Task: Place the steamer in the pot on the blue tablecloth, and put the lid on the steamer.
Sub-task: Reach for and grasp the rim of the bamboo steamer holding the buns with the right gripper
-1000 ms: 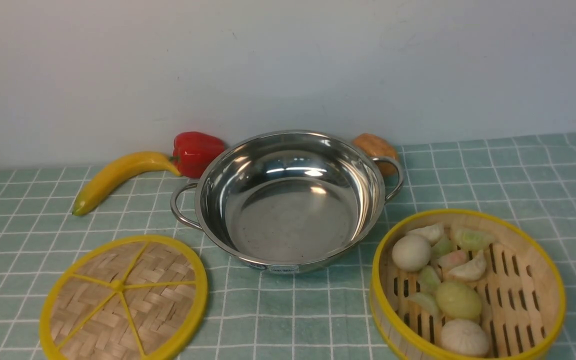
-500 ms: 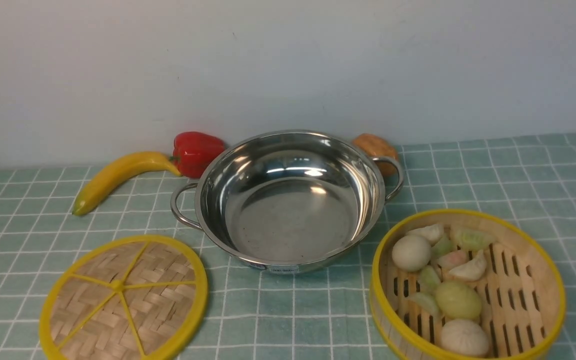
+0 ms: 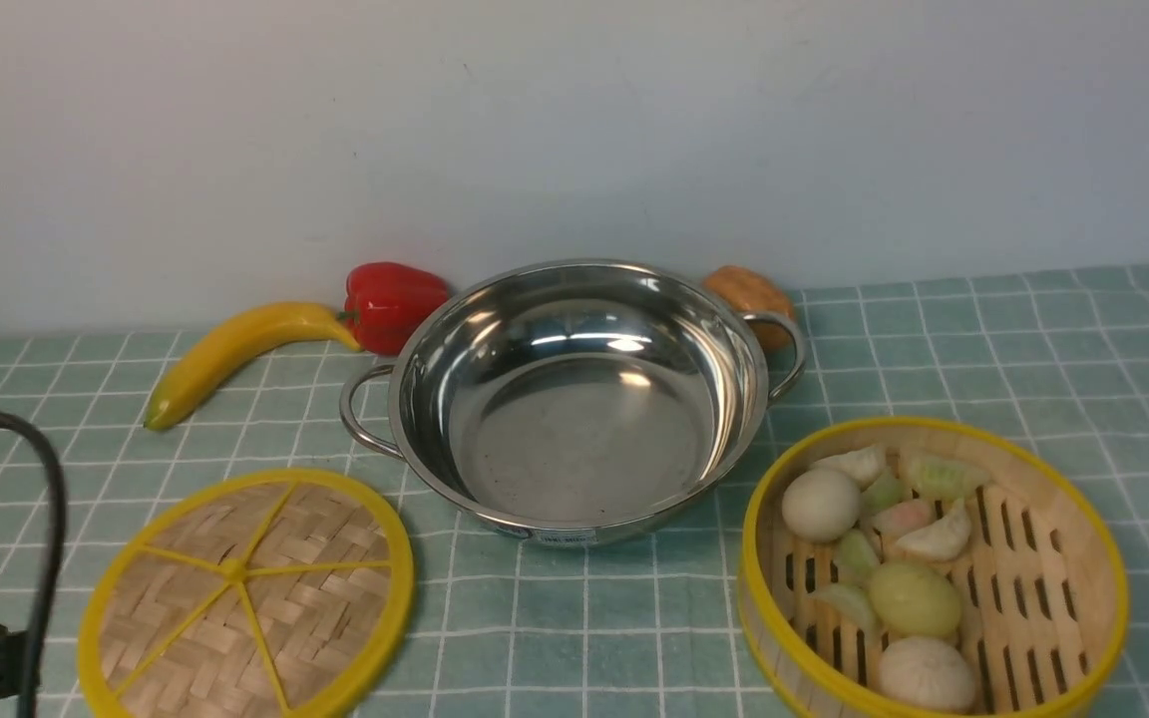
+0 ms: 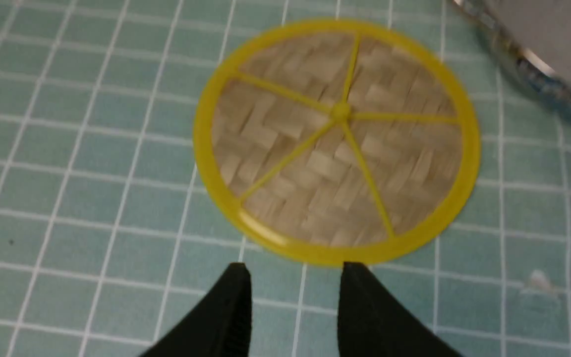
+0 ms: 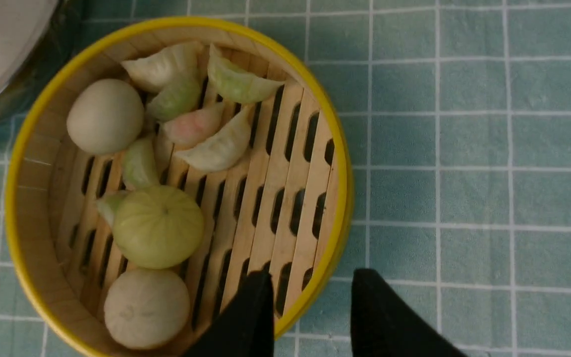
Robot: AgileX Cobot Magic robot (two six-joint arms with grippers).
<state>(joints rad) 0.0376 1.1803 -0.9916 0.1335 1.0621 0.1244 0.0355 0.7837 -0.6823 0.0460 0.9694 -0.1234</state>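
1. Pot (image 3: 574, 439) stands in the centre of the blue tablecloth (image 3: 983, 349), one loop handle on each side.
2. Steamer (image 3: 934, 427) sits on the cloth at front-right of pot, just beside it, not inside. It holds white, green and pink buns (image 3: 819, 504) + dumplings (image 3: 934, 538).
3. Lid (image 3: 245, 593) lies flat on the cloth at front-left of pot, well apart from steamer.
4. Left gripper (image 4: 293, 267): released, nothing betw. its fingers, over the cloth just beside lid's rim.
5. Right gripper (image 5: 310, 277): also released, grasping nothing. In wrist view steamer's yellow rim shows in the gap.
6. Behind pot, near the wall (image 3: 574, 120): banana (image 3: 235, 354), red pepper (image 3: 390, 304), and a brown round item (image 3: 749, 294), partly hidden.
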